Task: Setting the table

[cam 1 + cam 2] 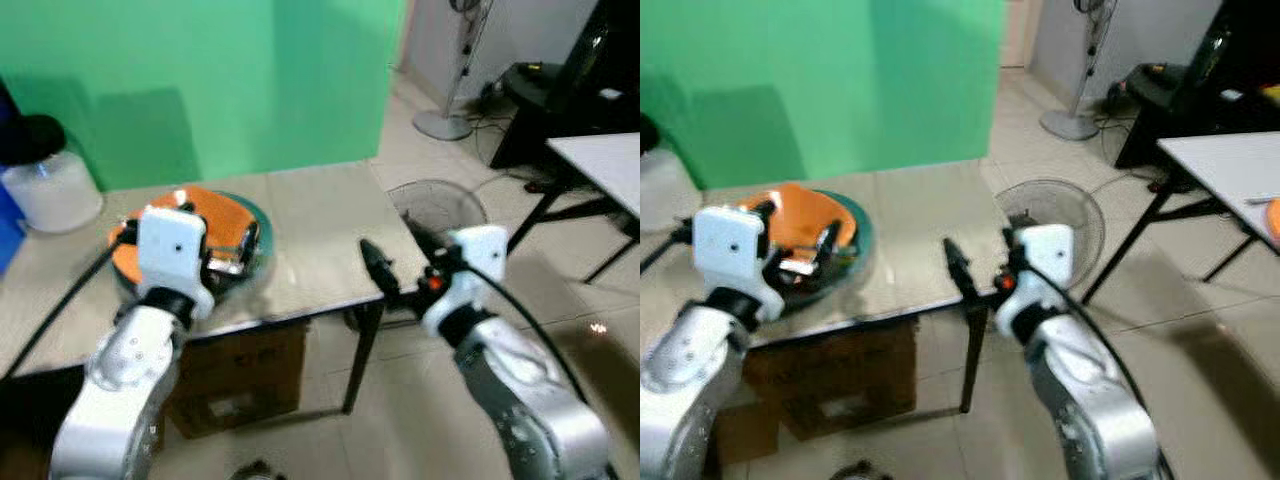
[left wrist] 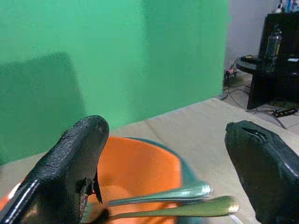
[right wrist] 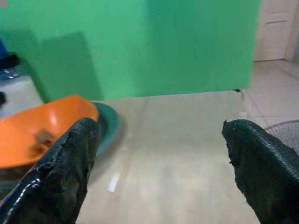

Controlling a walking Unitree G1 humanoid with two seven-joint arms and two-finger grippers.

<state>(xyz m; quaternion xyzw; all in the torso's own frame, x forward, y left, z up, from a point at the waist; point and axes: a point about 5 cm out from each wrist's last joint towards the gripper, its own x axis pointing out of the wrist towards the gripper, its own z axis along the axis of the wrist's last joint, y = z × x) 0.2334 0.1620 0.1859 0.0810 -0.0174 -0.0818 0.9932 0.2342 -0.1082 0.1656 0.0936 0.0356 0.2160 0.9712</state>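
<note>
Cutlery [image 2: 187,199] lies across orange bowl [image 2: 135,172], bowl on teal plate [image 1: 855,240] at table's [image 1: 320,225] left side. Left gripper [image 2: 173,168] directly above it, fingers apart. Right gripper [image 3: 159,158] off table's right edge, fingers spread, holding nothing.

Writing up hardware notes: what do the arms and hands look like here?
Both arms are silver-grey, rounded shells with white boxy wrist blocks. A black cable runs along each forearm. The left hand and right hand each have two thick, textured black fingers. A small orange-red spot marks the right wrist.
</note>
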